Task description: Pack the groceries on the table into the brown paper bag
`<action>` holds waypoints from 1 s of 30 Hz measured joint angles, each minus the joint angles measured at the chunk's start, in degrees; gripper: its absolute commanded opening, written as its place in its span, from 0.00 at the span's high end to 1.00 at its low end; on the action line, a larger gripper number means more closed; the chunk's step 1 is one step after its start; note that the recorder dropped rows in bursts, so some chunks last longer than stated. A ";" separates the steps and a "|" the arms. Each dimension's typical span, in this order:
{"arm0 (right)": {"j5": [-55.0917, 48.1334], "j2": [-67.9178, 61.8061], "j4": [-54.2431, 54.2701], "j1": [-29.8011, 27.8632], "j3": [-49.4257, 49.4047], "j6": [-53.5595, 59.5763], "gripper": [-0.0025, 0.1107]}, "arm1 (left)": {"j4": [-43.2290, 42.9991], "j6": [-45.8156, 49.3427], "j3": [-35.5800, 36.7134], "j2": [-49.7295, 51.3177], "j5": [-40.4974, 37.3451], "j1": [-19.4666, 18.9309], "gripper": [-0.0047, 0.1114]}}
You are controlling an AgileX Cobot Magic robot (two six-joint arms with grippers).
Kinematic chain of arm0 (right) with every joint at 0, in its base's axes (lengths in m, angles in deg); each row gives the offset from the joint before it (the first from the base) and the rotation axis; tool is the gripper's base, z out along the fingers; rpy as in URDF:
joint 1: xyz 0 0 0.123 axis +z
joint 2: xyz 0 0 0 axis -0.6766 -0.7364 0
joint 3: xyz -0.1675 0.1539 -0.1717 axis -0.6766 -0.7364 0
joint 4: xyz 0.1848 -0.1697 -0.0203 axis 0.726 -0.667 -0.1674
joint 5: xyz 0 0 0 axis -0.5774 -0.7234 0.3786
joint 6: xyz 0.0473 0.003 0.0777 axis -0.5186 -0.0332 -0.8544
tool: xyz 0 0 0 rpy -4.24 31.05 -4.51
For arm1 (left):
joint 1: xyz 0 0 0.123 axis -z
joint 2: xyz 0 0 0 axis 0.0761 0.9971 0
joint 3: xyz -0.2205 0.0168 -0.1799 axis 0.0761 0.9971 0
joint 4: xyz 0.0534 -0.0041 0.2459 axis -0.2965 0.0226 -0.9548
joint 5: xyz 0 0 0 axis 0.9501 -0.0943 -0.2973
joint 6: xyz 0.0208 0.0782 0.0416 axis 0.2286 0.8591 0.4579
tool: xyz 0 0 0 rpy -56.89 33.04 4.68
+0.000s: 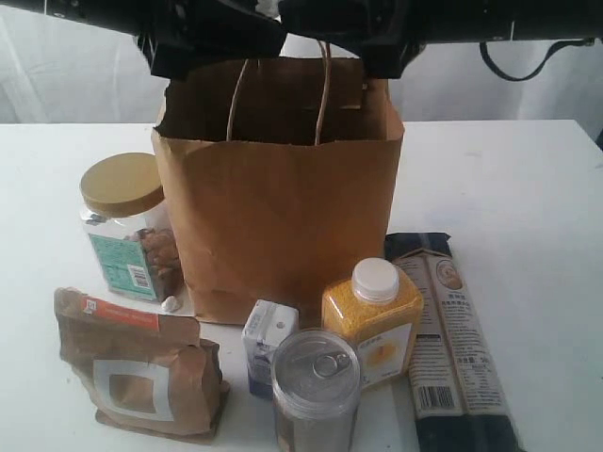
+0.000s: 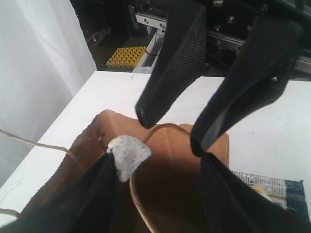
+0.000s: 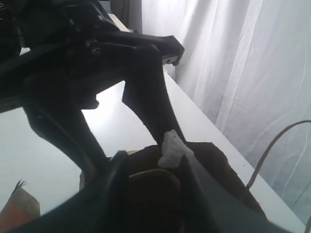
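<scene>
Snagging looms: left gripper [image 2: 163,170] and right gripper [image 3: 154,165] hang, jaws apart, at the rim of the tall kraft-brown paper bag [image 1: 283,207] on the white tabletop [image 1: 528,188]; catching a twisted-paper handle [image 1: 323,94] could topple it.

This is a robot lab set-up, not a home. White drapes [image 3: 233,68] hang close behind and beside the plain white table [image 1: 509,179]. Black arms [image 1: 217,28] reach over the table. Metal rails [image 2: 150,20] and a yellow block [image 2: 125,57] stand past the table's edge.
</scene>
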 measured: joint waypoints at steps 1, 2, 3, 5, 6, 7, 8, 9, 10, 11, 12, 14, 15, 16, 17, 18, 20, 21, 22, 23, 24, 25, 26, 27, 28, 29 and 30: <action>0.13 0.00 0.26 0.37 0.00 0.61 0.68 | 0.00 0.00 0.00 0.00 0.00 0.00 0.48; 0.44 -0.03 0.47 0.50 0.00 0.96 0.68 | 0.00 0.10 0.00 0.00 0.00 0.00 0.48; 0.91 -0.03 0.50 0.78 0.00 1.22 0.68 | 0.00 0.10 0.00 0.00 0.00 0.00 0.48; 1.81 -0.25 0.63 1.20 0.00 1.90 0.68 | 0.00 0.10 0.00 0.00 0.00 0.00 0.48; 2.07 -0.39 0.75 1.35 0.00 2.32 0.68 | 0.00 0.10 0.00 0.00 0.00 0.00 0.50; 2.36 -0.64 0.87 1.46 0.00 2.65 0.68 | 0.00 0.10 0.00 0.00 0.00 0.00 0.51; 2.44 -0.78 0.87 1.55 0.00 2.78 0.68 | 0.00 0.27 0.00 0.00 -0.12 0.00 0.52; 2.60 -1.04 0.87 1.55 0.00 3.04 0.68 | 0.13 0.45 0.00 0.00 -0.22 0.00 0.53; 2.74 -1.27 1.08 1.55 0.00 3.20 0.68 | 0.26 0.62 0.00 0.00 -0.20 0.00 0.54; 3.05 -1.36 1.08 1.55 0.00 3.68 0.68 | 0.54 0.66 0.00 0.00 -0.48 0.00 0.54; 3.48 -1.39 1.08 1.55 0.00 3.81 0.68 | 0.80 0.82 0.00 0.00 -0.59 0.00 0.53; 4.56 -1.49 1.31 1.55 0.00 4.08 0.68 | 1.18 0.87 0.00 0.00 -0.59 0.00 0.53; 4.67 -1.49 1.44 1.55 0.00 4.16 0.68 | 1.33 0.96 0.00 0.00 -0.59 0.00 0.53; 4.80 -1.49 1.44 1.55 0.00 4.16 0.68 | 1.44 0.96 0.00 0.00 -0.59 0.00 0.53; 4.93 -1.49 1.56 1.55 0.00 4.32 0.68 | 1.64 0.96 0.00 0.00 -0.59 0.00 0.53; 4.93 -1.49 1.70 1.55 0.00 4.45 0.68 | 1.64 1.01 0.00 0.00 -0.69 0.00 0.53; 5.01 -1.49 2.13 1.55 0.00 4.60 0.68 | 1.89 1.11 0.00 0.00 -0.81 0.00 0.53; 5.06 -1.49 2.58 1.55 0.00 4.92 0.68 | 1.99 1.11 0.00 0.00 -0.81 0.00 0.53; 5.06 -1.49 3.11 1.55 0.00 5.25 0.68 | 2.13 1.11 0.00 0.00 -0.81 0.00 0.53; 5.06 -1.49 3.59 1.55 0.00 5.31 0.68 | 2.13 1.11 0.00 0.00 -0.91 0.00 0.53; 4.79 -1.49 4.06 1.55 0.00 5.51 0.68 | 2.23 1.11 0.00 0.00 -0.93 0.00 0.53; 4.52 -1.49 4.44 1.55 0.00 5.61 0.68 | 2.26 1.11 0.00 0.00 -0.93 0.00 0.53; 4.44 -1.49 4.48 1.55 0.00 5.61 0.68 | 2.26 1.11 0.00 0.00 -0.93 0.00 0.53; 4.39 -1.49 4.48 1.55 0.00 5.61 0.68 | 2.29 1.11 0.00 0.00 -0.93 0.00 0.53; 4.29 -1.49 4.59 1.55 0.00 5.61 0.69 | 2.39 1.11 0.00 0.00 -0.93 0.00 0.53; 4.29 -1.49 4.59 1.55 0.00 5.61 0.70 | 2.39 1.11 0.00 0.00 -0.93 0.00 0.53; 4.29 -1.49 4.59 1.55 0.00 5.61 0.72 | 2.39 1.11 0.00 0.00 -0.93 0.00 0.53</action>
